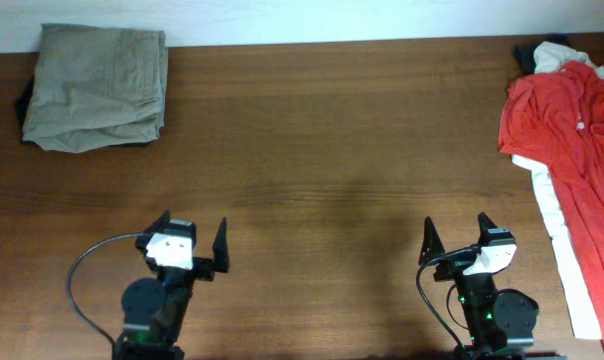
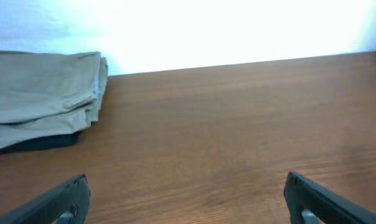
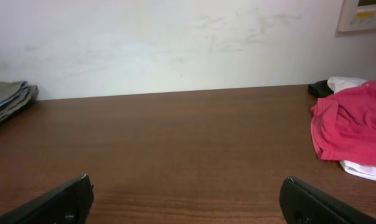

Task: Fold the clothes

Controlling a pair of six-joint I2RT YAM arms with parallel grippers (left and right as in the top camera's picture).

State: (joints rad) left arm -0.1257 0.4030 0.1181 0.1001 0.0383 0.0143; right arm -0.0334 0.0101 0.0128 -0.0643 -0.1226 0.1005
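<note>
Folded khaki trousers (image 1: pixel 97 85) lie at the table's back left, on top of a black garment (image 1: pixel 24 100); they also show in the left wrist view (image 2: pixel 42 96) and at the left edge of the right wrist view (image 3: pixel 7 99). A red garment (image 1: pixel 572 140) lies crumpled at the right edge over a white garment (image 1: pixel 567 250), with a black garment (image 1: pixel 530 55) behind; the red one shows in the right wrist view (image 3: pixel 353 127). My left gripper (image 1: pixel 190 228) is open and empty near the front left. My right gripper (image 1: pixel 456 230) is open and empty near the front right.
The brown wooden table (image 1: pixel 322 150) spans the view, with a white wall behind it (image 3: pixel 175 43). Each arm's black cable loops by its base at the front edge.
</note>
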